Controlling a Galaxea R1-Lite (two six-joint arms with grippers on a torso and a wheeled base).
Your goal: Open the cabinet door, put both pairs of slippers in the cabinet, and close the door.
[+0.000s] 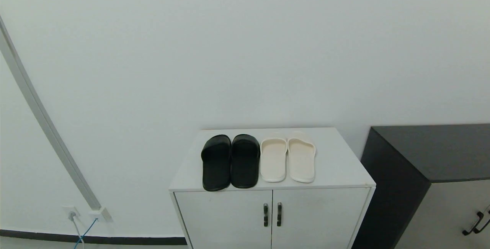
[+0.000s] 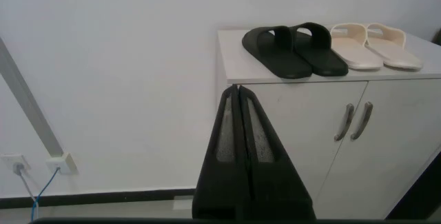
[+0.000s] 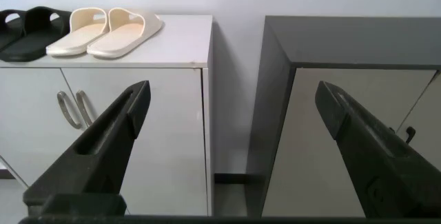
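Two pairs of slippers sit side by side on top of the white two-door cabinet [image 1: 340,166]. The black rubber slides [image 1: 229,161] are toward the robot's left and the cream rubber slides [image 1: 288,159] are just beside them, heels toward the front edge. The heel of the outer black slide reaches that edge. Both the left door [image 1: 222,218] and the right door [image 1: 321,218] are shut, so the step in hand looks to be the opening.

The left hand [image 2: 238,92] hangs low in front of the cabinet's left corner with its fingers pressed together. The right hand [image 3: 232,93] is spread wide and faces the gap between the white cabinet and the dark grey cabinet [image 1: 398,187] next to it. Neither hand touches anything.

The two slim metal bar handles [image 1: 272,214] stand upright and very close together at the seam. A clean grasp means closing on one bar only, coming in level and square to the door so a finger slips behind it. The right hand, already spread, seems the likelier one for the right door.

The pull should follow an arc about the hinge on the door's outer side rather than a straight line. It should stay below the top edge so the slides are not knocked off. The door should swing wide enough for both pairs to go in later
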